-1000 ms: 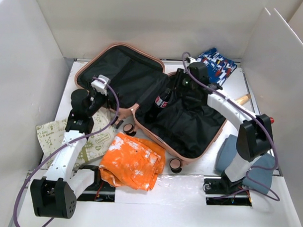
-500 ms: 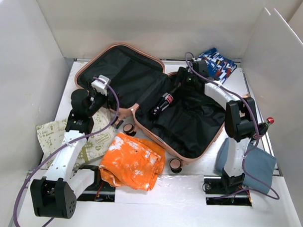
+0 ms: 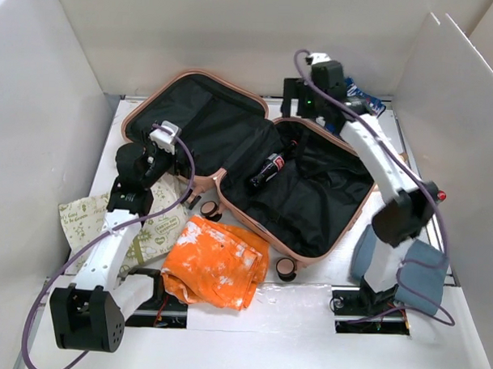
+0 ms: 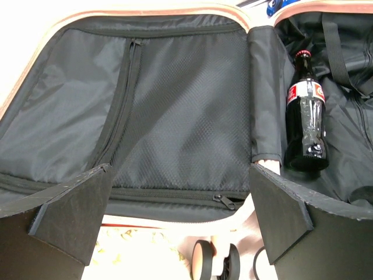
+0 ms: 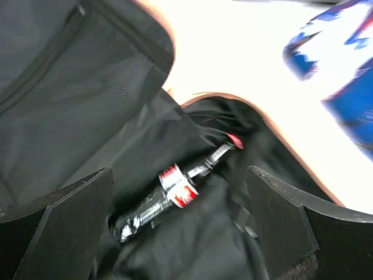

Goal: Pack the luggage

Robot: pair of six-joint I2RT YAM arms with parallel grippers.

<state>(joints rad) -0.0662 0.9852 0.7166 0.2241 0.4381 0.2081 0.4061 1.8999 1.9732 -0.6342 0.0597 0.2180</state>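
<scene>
Pink luggage (image 3: 208, 126) open; orange cloth (image 3: 215, 264) only overhead; left tool (image 4: 178, 207), right tool (image 5: 178, 219) apart.

One suitcase (image 3: 310, 211) is lying open, and one bottle (image 3: 267, 169) is lying inside it. Two of its wheels are showing clearly from above, one wheel (image 3: 209, 208) near the hinge and a second wheel (image 3: 286, 269) at the near corner. Four soft pieces are sitting outside the case: one orange garment (image 3: 215, 264), one cream printed cloth (image 3: 79, 215), one blue patterned cloth (image 3: 364, 101) peeking out from behind an arm, and one grey-blue cloth (image 3: 421, 276). One small red-tipped thing (image 3: 441, 195) is showing at the right, too small to name. Two arms are working here, one left arm (image 3: 106, 252) and one right arm (image 3: 377, 157).
</scene>
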